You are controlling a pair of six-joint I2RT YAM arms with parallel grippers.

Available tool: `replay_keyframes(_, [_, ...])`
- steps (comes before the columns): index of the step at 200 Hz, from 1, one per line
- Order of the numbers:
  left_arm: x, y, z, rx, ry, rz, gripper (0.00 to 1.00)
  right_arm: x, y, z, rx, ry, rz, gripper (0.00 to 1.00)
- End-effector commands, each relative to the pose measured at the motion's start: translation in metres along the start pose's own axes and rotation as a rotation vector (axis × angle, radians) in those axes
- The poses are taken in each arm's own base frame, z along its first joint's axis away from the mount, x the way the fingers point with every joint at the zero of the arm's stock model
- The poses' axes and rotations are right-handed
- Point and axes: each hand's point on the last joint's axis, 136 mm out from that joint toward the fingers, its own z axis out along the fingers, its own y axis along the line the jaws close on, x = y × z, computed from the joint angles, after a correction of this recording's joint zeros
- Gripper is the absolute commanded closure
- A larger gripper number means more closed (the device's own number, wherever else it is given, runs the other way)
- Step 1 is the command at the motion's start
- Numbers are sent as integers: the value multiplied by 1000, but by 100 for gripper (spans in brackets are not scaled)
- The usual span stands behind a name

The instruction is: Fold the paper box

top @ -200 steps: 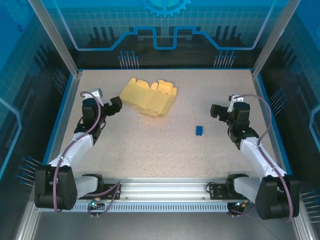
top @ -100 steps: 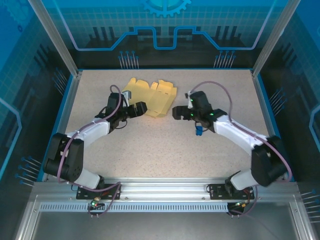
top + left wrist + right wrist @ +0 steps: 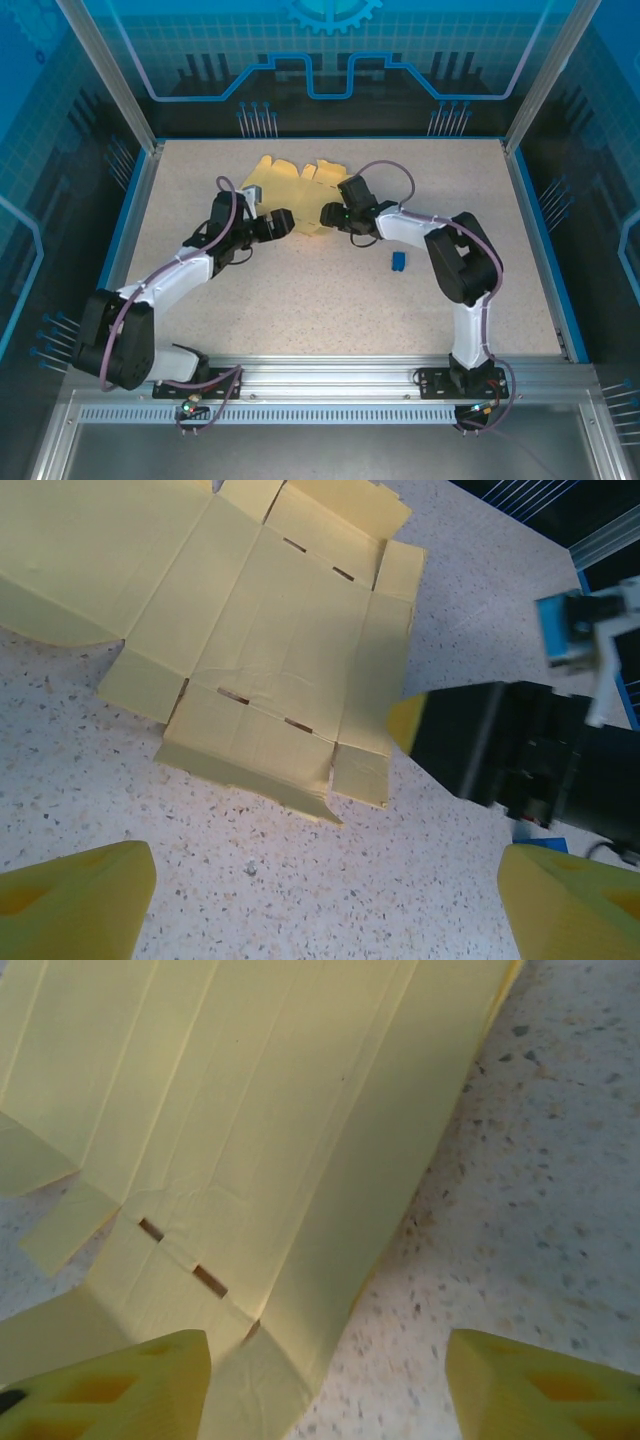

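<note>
Looking light and floppy, the paper box (image 3: 298, 192) suits a flap-edge pinch; left gripper (image 3: 282, 222) and right gripper (image 3: 331, 214) beside it gape empty.

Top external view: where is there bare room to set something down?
Free: on the table, the near middle between the arms, and right of the blue object. Crowded: far centre, where left gripper and right gripper flank the paper box.

Place: a robotics lab work cell.
Enclosure: aluminium frame posts (image 3: 108, 75) and blue translucent panels (image 3: 420, 50) printed with a gear and circuit lines, across the top of the frame.
Surface: speckled tabletop (image 3: 300, 300) with a blue border, centre.
Mount: slotted aluminium rail (image 3: 320, 380), bottom edge.
</note>
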Motion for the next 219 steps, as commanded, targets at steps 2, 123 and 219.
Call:
replay_keyframes(2, [9, 5, -9, -33, 2, -6, 10, -9, 9, 11, -12, -27, 46, 41])
replay_keyframes(123, [5, -1, -41, -31, -58, 13, 10, -39, 25, 4, -86, -146, -29, 94])
replay_keyframes(219, [-50, -56, -146, 37, -368, 394, 10, -26, 59, -166, -361, -147, -611, 100])
